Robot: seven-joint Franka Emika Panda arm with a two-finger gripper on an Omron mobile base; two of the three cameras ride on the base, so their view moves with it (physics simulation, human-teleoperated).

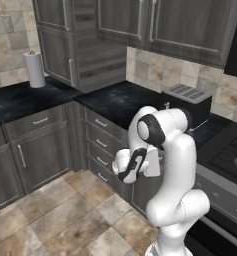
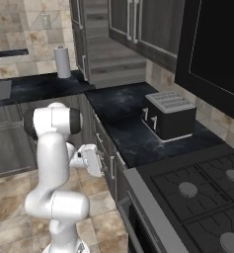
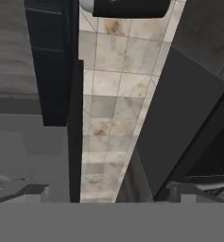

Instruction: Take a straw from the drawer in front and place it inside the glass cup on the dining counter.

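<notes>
**Reach for the drawer handle, fingers spread and empty**

The gripper (image 1: 131,169) hangs low in front of the drawer stack under the bench, its fingers (image 3: 19,191) spread wide with nothing between them. The drawers (image 1: 101,134) are all shut, each with a horizontal silver bar handle (image 1: 101,123), so the straw is presumably inside one of them, out of sight; which of them holds it I cannot tell. The glass cup and the dining counter are not to be made out here.

As I judge it, the step in hand is opening the drawer. To do it well, turn the hand so the fingers straddle the bar from above and below, centre on the bar, close firmly, then pull straight out, level with the bench's front edge, so the drawer does not jam. The toaster (image 2: 169,114) on the bench is well apart and no obstacle.
</notes>
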